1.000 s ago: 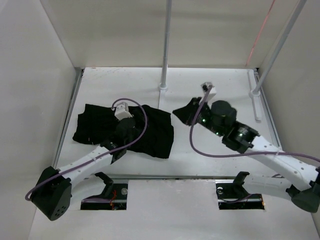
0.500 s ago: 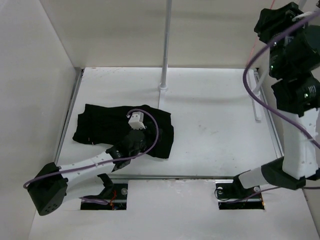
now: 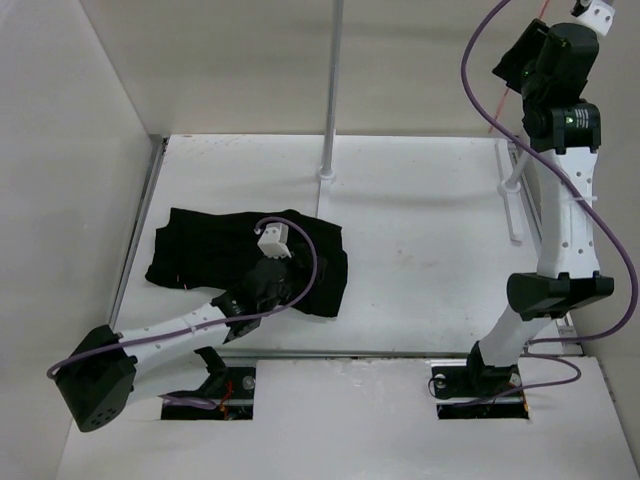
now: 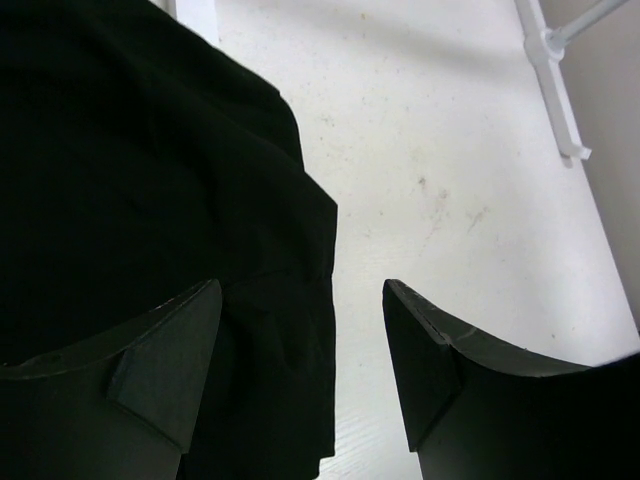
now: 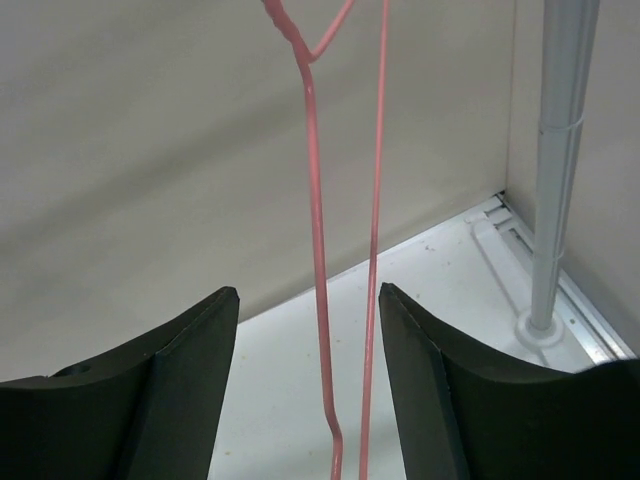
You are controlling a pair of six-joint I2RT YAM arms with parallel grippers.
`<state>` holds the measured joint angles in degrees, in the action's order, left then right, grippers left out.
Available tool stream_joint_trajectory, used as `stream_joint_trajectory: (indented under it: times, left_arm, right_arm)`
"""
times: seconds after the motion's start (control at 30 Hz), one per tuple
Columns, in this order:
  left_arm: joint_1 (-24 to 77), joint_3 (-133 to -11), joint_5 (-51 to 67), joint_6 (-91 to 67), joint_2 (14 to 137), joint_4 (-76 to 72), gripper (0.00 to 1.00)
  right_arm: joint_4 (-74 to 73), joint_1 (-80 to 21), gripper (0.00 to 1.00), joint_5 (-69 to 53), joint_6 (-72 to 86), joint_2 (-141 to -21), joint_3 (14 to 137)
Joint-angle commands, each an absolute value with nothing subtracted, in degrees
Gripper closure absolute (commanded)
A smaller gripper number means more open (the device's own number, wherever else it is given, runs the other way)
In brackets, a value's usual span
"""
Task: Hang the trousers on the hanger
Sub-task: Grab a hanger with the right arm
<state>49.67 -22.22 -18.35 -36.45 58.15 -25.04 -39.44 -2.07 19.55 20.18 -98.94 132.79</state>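
Right wrist view: my right gripper (image 5: 307, 300) is up high with its jaws parted. The hanger (image 5: 317, 250) hangs down between the fingers, and both thin rods are clear of either pad. My left gripper (image 4: 302, 295) also gapes, gripping nothing, poised over the right edge of the trousers (image 4: 130, 180), which lie spread out flat on the table (image 4: 450, 150). Note to self: centre both rods, close gently, and check for swing before lifting the hanger away.

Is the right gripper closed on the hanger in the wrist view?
No: the right gripper stands open, and the hanger runs its two pink rods between the fingers with a gap on either side.
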Motion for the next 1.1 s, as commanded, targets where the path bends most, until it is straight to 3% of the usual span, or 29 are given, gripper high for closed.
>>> stream_joint_trajectory:
  times: [0.0, 0.17, 0.43, 0.53, 0.67, 1.07]
  left_arm:
    - [50.6, -22.9, -17.8, -36.0, 59.8, -27.9, 0.37]
    - [51.2, -23.2, -17.8, -36.2, 60.7, -28.1, 0.37]
    - [50.8, -23.4, -17.8, -36.2, 60.2, -27.5, 0.37]
    - [51.0, -23.6, -17.8, -36.3, 61.0, -27.5, 0.37]
    - [51.5, -23.7, -17.8, -36.5, 61.5, -27.5, 0.37]
    - [51.4, -23.8, -17.8, -36.8, 62.7, -28.0, 0.37]
  right_arm:
    - [-35.2, -0.6, 0.41, 14.3, 22.4, -97.6, 134.4]
    - [-33.1, 1.5, 0.61, 10.5, 25.0, -98.8, 133.9]
    - [-31.7, 3.9, 0.57, 6.8, 27.6, -101.4, 133.8]
    - [-31.2, 4.3, 0.65, 6.4, 27.9, -102.0, 133.9]
    - [-27.5, 4.3, 0.84, 5.6, 28.2, -99.8, 130.4]
    - [-12.3, 4.9, 0.91, -2.4, 27.9, -89.0, 122.6]
